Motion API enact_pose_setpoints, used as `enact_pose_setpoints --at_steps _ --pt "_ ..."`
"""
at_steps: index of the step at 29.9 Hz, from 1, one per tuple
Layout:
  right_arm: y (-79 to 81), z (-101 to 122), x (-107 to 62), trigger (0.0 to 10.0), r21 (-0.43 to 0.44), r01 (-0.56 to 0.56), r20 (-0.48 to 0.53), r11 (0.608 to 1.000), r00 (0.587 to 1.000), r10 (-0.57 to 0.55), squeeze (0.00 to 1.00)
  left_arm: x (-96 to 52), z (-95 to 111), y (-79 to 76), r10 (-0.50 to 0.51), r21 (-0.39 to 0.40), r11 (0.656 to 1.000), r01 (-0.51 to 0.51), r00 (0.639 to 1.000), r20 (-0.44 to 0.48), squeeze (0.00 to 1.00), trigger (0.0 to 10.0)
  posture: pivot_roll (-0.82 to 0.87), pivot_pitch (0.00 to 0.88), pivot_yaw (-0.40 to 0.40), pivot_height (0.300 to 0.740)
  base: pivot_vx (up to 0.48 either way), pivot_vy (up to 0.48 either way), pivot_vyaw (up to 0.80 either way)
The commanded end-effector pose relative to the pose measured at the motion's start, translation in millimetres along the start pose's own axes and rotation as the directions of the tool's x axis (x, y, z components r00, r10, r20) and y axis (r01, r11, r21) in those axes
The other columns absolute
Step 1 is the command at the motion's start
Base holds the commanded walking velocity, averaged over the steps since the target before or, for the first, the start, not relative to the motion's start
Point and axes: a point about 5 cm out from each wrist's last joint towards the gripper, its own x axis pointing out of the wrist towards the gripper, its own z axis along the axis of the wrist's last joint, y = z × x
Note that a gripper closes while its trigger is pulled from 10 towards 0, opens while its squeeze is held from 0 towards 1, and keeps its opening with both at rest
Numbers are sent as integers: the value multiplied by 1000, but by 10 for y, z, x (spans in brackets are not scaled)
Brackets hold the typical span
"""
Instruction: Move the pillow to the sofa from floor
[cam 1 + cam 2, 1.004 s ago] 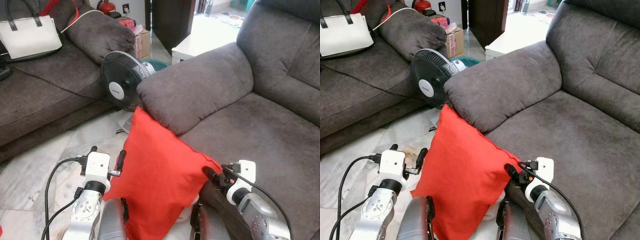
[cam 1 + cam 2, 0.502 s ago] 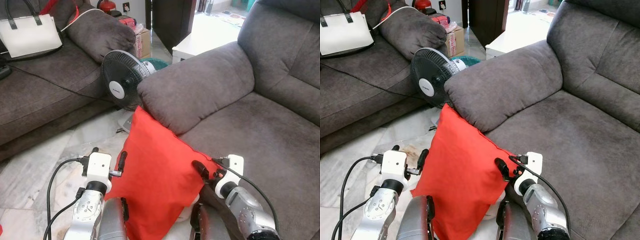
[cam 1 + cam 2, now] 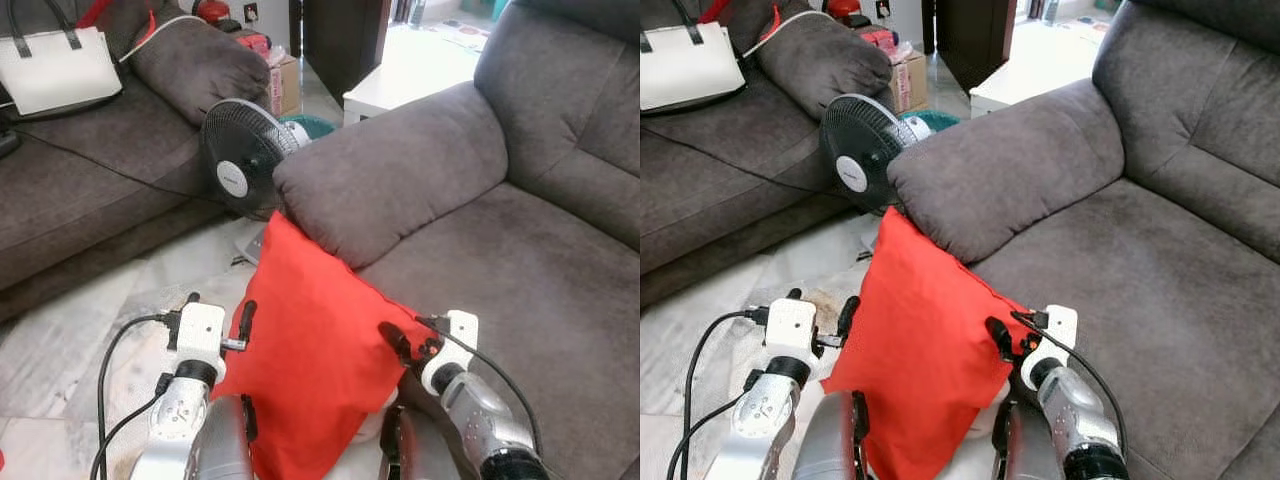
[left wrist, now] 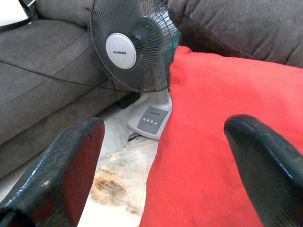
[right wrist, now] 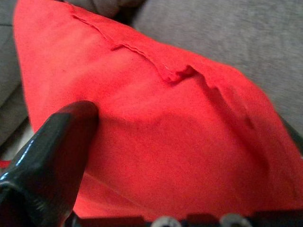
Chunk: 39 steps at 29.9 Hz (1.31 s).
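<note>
Pillow (image 3: 315,360), one and red, leans against the grey sofa (image 3: 480,240) front, between left gripper (image 3: 243,322) and right gripper (image 3: 392,340), both spread wide. One fan (image 3: 240,160) stands on the marble floor (image 3: 90,330).

left arm: lower left of frame, wrist raised | left gripper (image 3: 243,322): fingers spread wide | right arm: lower right, angled inward | right gripper (image 3: 392,343): fingers spread apart, one finger (image 5: 57,151) visible close up
</note>
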Motion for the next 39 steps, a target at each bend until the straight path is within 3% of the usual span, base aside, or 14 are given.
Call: enact_pose_setpoints --at_steps 1,6,7,8,10,24,28,39 --pt "-2 -8 3 10000 14 -6 5 1000 1000 6 0 -2 -29 -6 2 0 1000 -2 1000 -9 0 10000 165 66 -49 561 0 0 0" --pt "1 -15 19 10000 16 -18 7 1000 1000 18 0 1 -32 -6 0 2 1000 0 1000 -9 0 10000 163 62 -48 561 0 0 0" --pt "0 -17 20 6196 16 -19 7 1000 1000 18 0 2 -32 -6 -1 2 1000 1 1000 -10 0 10000 163 62 -48 561 0 0 0" --pt "3 -20 21 353 18 -26 8 999 1000 26 0 3 -33 -11 -2 3 1000 2 1000 -10 0 10000 163 60 -48 561 0 0 0" --pt "12 -29 20 0 20 -42 4 999 999 42 0 6 -34 -17 -5 3 1000 5 1000 -10 0 10000 163 58 -48 561 0 0 0" --pt "-8 -81 10 0 1 -60 -13 998 998 60 0 20 -31 -29 -11 2 1000 11 1000 -7 0 10000 162 48 -49 561 0 0 0" --pt "-17 -80 6 0 -56 -57 -15 997 998 56 0 13 -35 -26 -12 2 1000 12 1000 -9 0 10000 161 53 -48 561 0 0 0" --pt "-7 -128 7 0 -55 -37 -10 998 999 37 0 -3 -36 -21 -17 4 1000 17 1000 -12 0 10000 162 70 -39 561 0 0 0"
